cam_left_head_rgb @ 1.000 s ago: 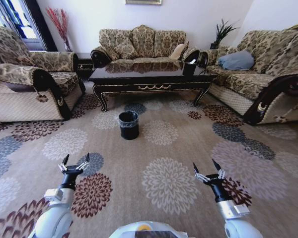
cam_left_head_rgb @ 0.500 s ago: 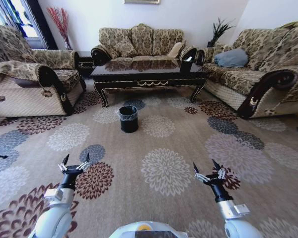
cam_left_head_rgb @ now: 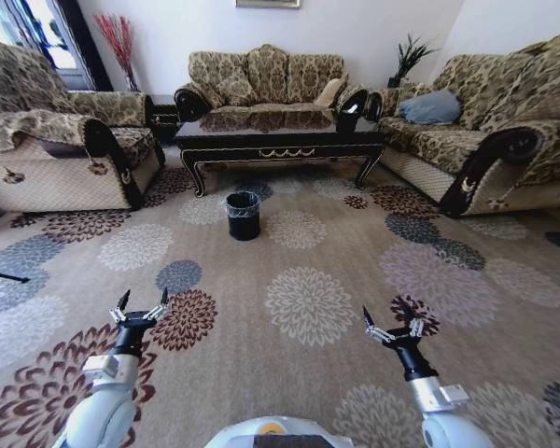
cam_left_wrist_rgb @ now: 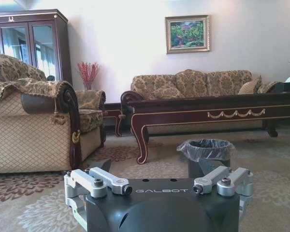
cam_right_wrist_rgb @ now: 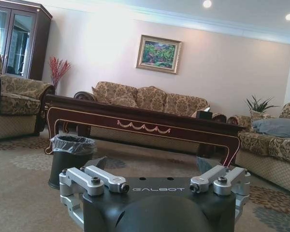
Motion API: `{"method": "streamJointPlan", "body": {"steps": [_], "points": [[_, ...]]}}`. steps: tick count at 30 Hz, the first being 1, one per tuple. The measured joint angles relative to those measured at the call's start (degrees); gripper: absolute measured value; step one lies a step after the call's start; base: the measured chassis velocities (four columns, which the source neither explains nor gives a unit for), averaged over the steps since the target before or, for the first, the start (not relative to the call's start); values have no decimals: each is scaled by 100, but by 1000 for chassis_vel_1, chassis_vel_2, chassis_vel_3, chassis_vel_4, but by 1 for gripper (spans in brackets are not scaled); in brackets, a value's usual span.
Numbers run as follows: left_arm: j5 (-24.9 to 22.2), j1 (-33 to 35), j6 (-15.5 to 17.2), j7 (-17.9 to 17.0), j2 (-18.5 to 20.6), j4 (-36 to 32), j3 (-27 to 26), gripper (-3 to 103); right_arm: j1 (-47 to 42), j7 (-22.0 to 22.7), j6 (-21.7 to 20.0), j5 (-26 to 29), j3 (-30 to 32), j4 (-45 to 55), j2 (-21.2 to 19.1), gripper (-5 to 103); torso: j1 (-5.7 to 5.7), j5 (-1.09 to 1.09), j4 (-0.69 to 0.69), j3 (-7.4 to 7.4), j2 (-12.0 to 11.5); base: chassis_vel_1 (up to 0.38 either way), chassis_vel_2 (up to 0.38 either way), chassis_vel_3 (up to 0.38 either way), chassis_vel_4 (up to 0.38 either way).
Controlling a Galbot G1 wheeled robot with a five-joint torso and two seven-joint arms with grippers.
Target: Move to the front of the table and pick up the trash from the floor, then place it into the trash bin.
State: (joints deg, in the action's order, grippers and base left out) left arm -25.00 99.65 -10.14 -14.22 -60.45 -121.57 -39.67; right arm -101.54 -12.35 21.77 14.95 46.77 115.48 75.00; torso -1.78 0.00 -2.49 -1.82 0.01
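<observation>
The long dark table (cam_left_head_rgb: pixel 278 131) stands at the far end of the room between the sofas. In front of it, on the patterned floor (cam_left_head_rgb: pixel 308 271), is the small black trash bin (cam_left_head_rgb: pixel 244 215) with its bag liner. No trash can be made out on the carpet. My left gripper (cam_left_head_rgb: pixel 144 299) and right gripper (cam_left_head_rgb: pixel 385 313) hover well above the carpet close to me, both open and empty, well short of the bin. The left wrist view shows the trash bin (cam_left_wrist_rgb: pixel 206 152) beside the table's leg (cam_left_wrist_rgb: pixel 141 140). The right wrist view has the trash bin (cam_right_wrist_rgb: pixel 70 154) before the table (cam_right_wrist_rgb: pixel 135 118).
A sofa (cam_left_head_rgb: pixel 261 79) stands behind the table, an armchair (cam_left_head_rgb: pixel 51 154) on the left and another sofa (cam_left_head_rgb: pixel 490 135) on the right. Open carpet lies between me and the bin. A small dark side table (cam_left_head_rgb: pixel 161 117) sits in the far left corner.
The whole head view has shifted: table, bin and sofas now look smaller and farther off, with more carpet in front. Both grippers hold the same open pose.
</observation>
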Motion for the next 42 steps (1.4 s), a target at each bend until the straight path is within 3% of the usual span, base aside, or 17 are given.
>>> {"method": "streamJointPlan", "body": {"steps": [28,42], "points": [[0,0,0,-1,0,0,0,100,0,0,0,0,0,0,0,100,0,0,0,1,0,121,-116,-124,120],[0,0,0,-1,0,0,0,100,0,0,0,0,0,0,0,100,0,0,0,0,0,26,-25,-21,20]]}}
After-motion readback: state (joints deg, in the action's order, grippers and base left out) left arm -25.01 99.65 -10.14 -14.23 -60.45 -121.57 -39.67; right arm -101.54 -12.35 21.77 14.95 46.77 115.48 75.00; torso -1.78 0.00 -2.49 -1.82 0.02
